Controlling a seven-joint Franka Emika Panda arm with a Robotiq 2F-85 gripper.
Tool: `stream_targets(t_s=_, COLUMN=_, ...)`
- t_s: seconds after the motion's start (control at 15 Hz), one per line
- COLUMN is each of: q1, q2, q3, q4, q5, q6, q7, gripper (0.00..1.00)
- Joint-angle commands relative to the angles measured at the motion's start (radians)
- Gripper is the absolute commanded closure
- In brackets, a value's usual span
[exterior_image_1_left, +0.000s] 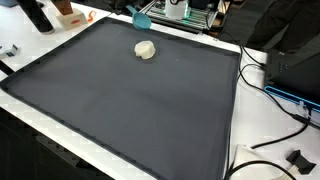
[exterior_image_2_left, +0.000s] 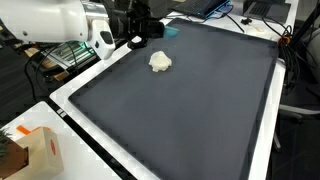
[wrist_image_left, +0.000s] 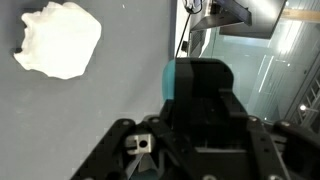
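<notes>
White crumpled wad (exterior_image_2_left: 160, 62) lies on the dark mat (exterior_image_2_left: 190, 115). Your hand (exterior_image_2_left: 150, 28) hangs near it, closed on something teal.

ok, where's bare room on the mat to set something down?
Dark mat is bare from the white lump to its near and side edges. Crowded only at the far edge, by lump and gripper; cables lie beside the mat.
</notes>
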Motion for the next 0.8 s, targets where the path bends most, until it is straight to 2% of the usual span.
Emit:
stream_targets(t_s=0.0, q1=0.005, q2=-0.094, q3=-0.006, q4=-0.027, q5=-0.053, q6=0.019, q7=0.159, gripper=0.75)
stream_targets(t_s=0.4, q1=0.018, q2=-0.248, q3=0.016, q4=-0.044, q5=-0.162, q6=0.086, q7=0.435, gripper=0.75)
stream_targets(t_s=0.73, q1=0.037, q2=-0.378, q3=0.063, q4=-0.054, q5=-0.295, q6=0.193, q7=0.683, gripper=0.75)
